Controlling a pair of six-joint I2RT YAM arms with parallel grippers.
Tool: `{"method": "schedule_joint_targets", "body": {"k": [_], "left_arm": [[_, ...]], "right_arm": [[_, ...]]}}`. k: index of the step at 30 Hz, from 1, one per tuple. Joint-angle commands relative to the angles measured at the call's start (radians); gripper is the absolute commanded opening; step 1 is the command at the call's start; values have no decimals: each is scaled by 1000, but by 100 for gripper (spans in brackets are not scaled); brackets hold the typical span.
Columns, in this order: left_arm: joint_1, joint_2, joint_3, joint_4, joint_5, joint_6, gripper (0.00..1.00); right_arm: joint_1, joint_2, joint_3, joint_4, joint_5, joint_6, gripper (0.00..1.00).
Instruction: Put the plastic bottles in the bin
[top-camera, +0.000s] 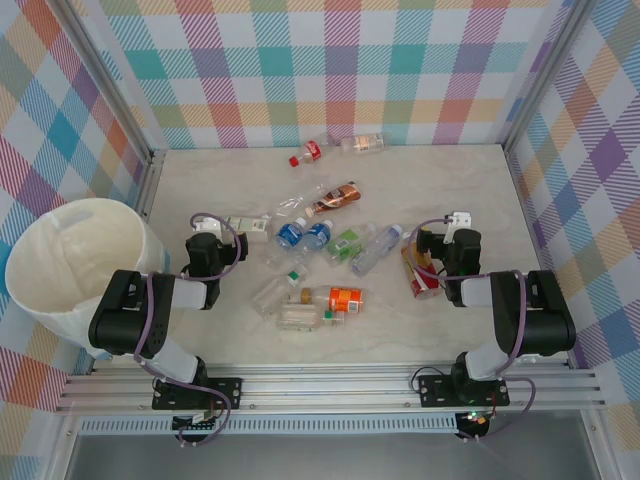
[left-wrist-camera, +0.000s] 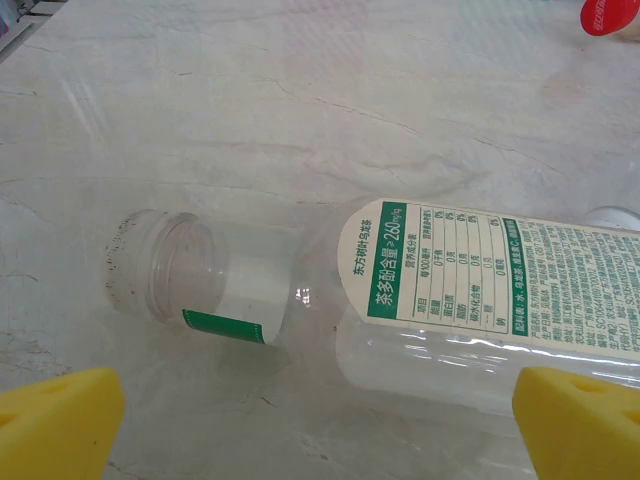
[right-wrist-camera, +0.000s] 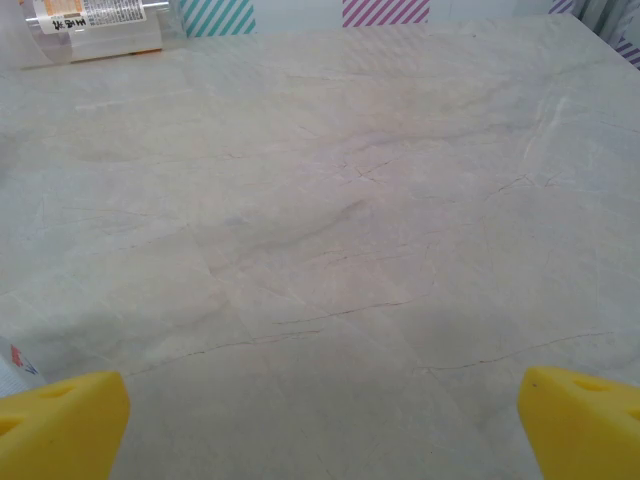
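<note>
Several plastic bottles lie scattered mid-table, among them a blue-labelled pair (top-camera: 303, 235), an orange-labelled one (top-camera: 345, 298) and a brown one (top-camera: 335, 196). The cream-white bin (top-camera: 80, 265) stands at the left edge. My left gripper (top-camera: 212, 240) is open. In the left wrist view its yellow fingertips (left-wrist-camera: 55, 420) sit wide apart just short of an uncapped bottle with a green-and-white label (left-wrist-camera: 470, 290), lying on its side. My right gripper (top-camera: 445, 240) is open over bare table (right-wrist-camera: 330, 260), with its fingertips (right-wrist-camera: 585, 415) spread. A red-labelled bottle (top-camera: 420, 272) lies beside it.
Two more bottles (top-camera: 308, 153) (top-camera: 362, 143) lie near the back wall; one appears far off in the right wrist view (right-wrist-camera: 95, 25). A red cap (left-wrist-camera: 608, 15) shows beyond the green-labelled bottle. Checked walls enclose the table; a metal rail (top-camera: 330, 385) runs along the near edge.
</note>
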Motion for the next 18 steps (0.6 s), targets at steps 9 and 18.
{"method": "schedule_joint_targets", "body": {"k": [9, 18], "left_arm": [[12, -3, -7, 37, 8, 6, 100], [20, -3, -3, 31, 26, 6, 100]], "right_arm": [[-4, -6, -5, 40, -9, 15, 100], [-9, -6, -3, 34, -19, 18, 100]]}}
